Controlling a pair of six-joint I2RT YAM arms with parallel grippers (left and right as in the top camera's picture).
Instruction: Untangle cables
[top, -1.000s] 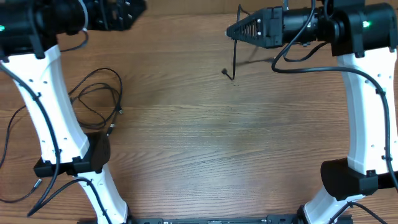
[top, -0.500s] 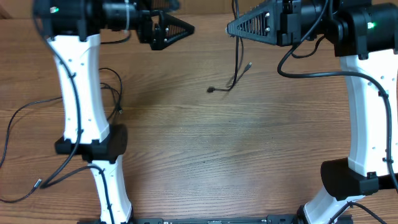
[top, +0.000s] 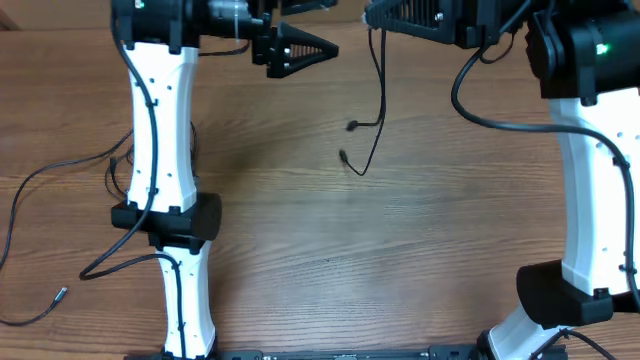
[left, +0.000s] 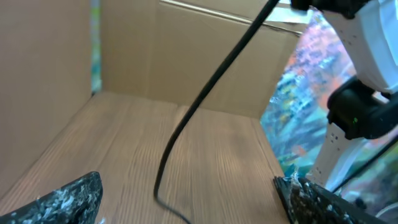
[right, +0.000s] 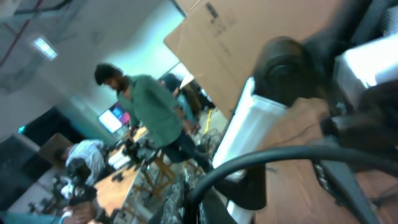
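Observation:
One thin black cable (top: 381, 85) hangs from my right gripper (top: 370, 18), which is raised at the table's far edge and shut on its upper part. The cable's two plug ends (top: 347, 140) dangle above the wood. In the right wrist view the cable (right: 280, 158) curves out of the shut right gripper (right: 189, 202). My left gripper (top: 333, 25) is open, just left of the hanging cable and level with its upper part. In the left wrist view the cable (left: 205, 93) hangs ahead of the open left gripper (left: 189, 205), between the two spread fingers (left: 62, 199).
More thin black cables (top: 115, 170) lie at the table's left, partly hidden behind the white left arm (top: 160, 120). One long cord (top: 30, 185) runs to a plug (top: 62, 293) near the front left. A cardboard wall (left: 155, 56) stands behind the table.
My left arm has swung right, bringing its open gripper beside the hanging cable. The right gripper has pulled the cable further up and back, and its plug ends have swung above the table.

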